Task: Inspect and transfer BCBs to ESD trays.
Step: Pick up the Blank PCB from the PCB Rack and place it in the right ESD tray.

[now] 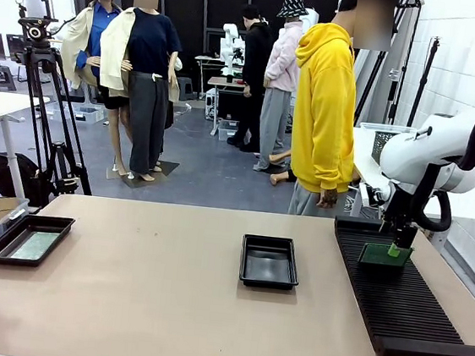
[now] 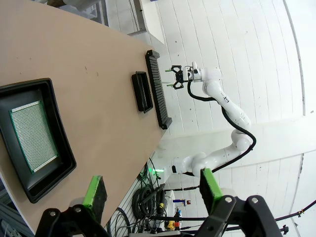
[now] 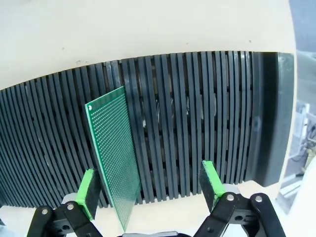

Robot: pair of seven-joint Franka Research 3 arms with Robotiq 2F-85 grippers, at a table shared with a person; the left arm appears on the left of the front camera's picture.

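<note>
1. My right gripper [image 3: 148, 190] hangs over the long black ribbed plastic rack [image 1: 403, 302], at about 3 o'clock on the tan table [image 1: 139, 304]. Its green-padded fingers stand wide apart and clamp nothing.
2. A thin green rectangular circuit board [image 3: 112, 153] stands on edge in a rack slot between those fingers. It is just beside the pad at 8 o'clock in the right wrist view, and I can't tell whether it touches.
3. A shallow black rectangular plastic tray [image 1: 56, 223] sits at 8 o'clock on the table, with a second green board [image 1: 33, 246] lying flat inside.
4. My left gripper [image 2: 152, 190] hangs near that tray by the table's edge, its fingers spread and holding nothing.
5. A matching black tray [image 1: 269, 268] sits empty at the table's middle, well apart from the rack.
6. A person in a yellow hoodie [image 1: 325, 111] stands at 1 o'clock, beyond the far edge.
</note>
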